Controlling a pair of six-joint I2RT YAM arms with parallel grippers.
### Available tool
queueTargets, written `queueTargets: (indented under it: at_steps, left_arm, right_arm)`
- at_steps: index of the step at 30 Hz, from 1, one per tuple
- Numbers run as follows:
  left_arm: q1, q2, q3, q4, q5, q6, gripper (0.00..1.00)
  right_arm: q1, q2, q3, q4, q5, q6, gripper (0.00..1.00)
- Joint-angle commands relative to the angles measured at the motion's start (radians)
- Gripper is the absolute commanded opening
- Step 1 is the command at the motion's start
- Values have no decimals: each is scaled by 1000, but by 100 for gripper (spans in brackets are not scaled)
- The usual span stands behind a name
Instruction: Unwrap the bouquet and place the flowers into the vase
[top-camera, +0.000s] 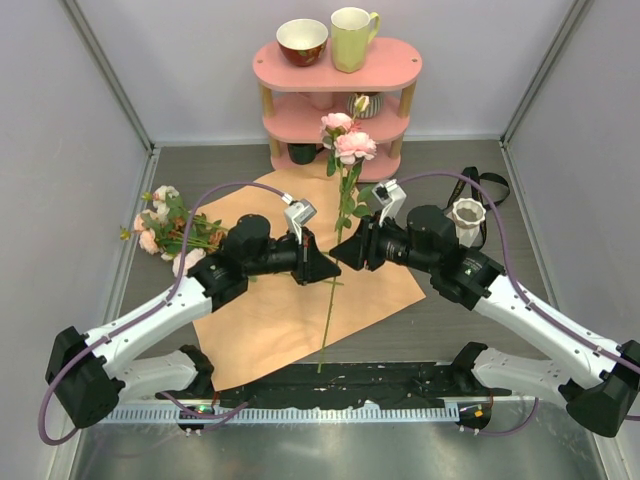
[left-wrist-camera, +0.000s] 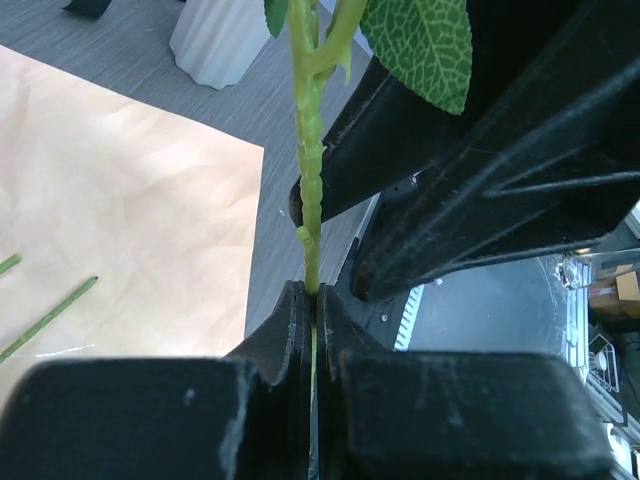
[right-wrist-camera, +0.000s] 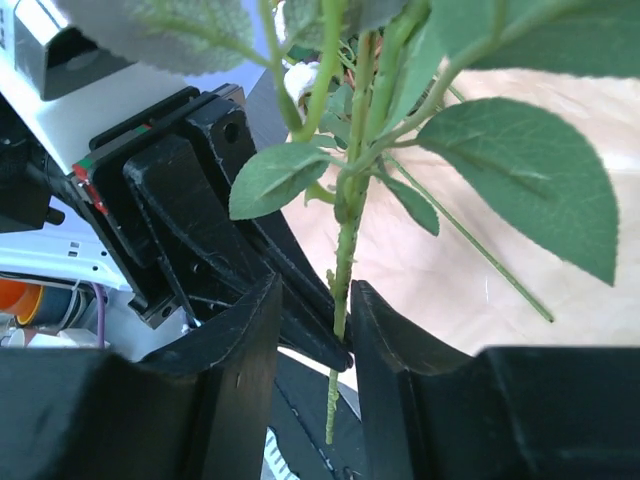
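We take this for a handover of one pink rose (top-camera: 347, 200). The left gripper (left-wrist-camera: 313, 300) is clamped tight on its stem and holds it upright, a little left of the vase (top-camera: 466, 222) in the top view, above the spread paper (top-camera: 280, 310). The right gripper (right-wrist-camera: 315, 310) stands partly open, the stem between its jaws but not pinched. Next, we judge, the right should close before the left lets go, then carry the stem to the vase. The other flowers (top-camera: 165, 228) lie well left of it.

Lab test cell, plain panels (top-camera: 50, 120) round a table (top-camera: 440, 160), left arm (top-camera: 150, 320) and right arm (top-camera: 540, 320) bolted on (pink shelf (top-camera: 400, 60) behind)
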Motion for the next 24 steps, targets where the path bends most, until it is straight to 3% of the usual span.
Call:
queueTargets:
  at_steps: [1, 15, 18, 20, 22, 23, 24]
  left_arm:
    - [-10, -14, 49, 24, -8, 36, 0]
    - [-35, -15, 66, 32, 4, 41, 0]
    - [-36, -25, 66, 30, 1, 41, 0]
    - [-36, -28, 67, 22, -9, 42, 1]
    - [-36, -26, 76, -4, -29, 45, 12]
    - [-36, -32, 79, -25, -63, 51, 26]
    - [-36, -34, 85, -51, -81, 54, 33]
  right_arm:
    - [-8, -14, 32, 32, 49, 1, 39]
    - [-11, -18, 33, 46, 98, -2, 26]
    - [-11, -19, 32, 52, 100, -2, 18]
    - [-13, -24, 35, 54, 107, 0, 6]
    - [-13, -36, 44, 52, 132, -20, 1]
    - [-14, -40, 52, 49, 147, -33, 1]
    - [-13, -47, 62, 28, 167, -48, 1]
